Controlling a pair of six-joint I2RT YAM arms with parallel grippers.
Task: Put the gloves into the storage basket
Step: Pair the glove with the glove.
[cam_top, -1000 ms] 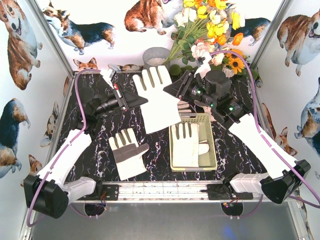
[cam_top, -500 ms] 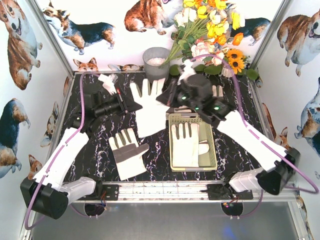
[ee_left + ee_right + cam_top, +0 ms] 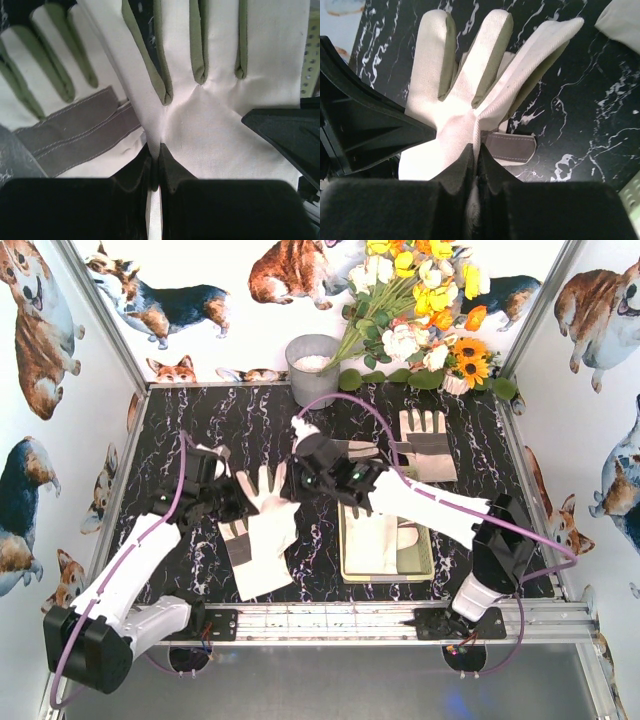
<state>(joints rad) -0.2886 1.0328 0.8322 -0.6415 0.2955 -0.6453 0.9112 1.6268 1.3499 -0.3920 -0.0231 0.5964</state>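
top external: l fingers (image 3: 240, 502) + r fingers (image 3: 291, 483), both tight on 1 cream glove (image 3: 268, 530), opp. edges

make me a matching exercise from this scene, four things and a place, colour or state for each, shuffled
Things:
1. storage basket
2. round bucket
3. left end effector
4. tabletop

Descriptions:
a. black with white veins
b. shut on the middle glove
c. grey, at the back edge beside the flowers
d. pale yellow-green, with the basket glove lying inside

Pairs: 1-d, 2-c, 3-b, 4-a
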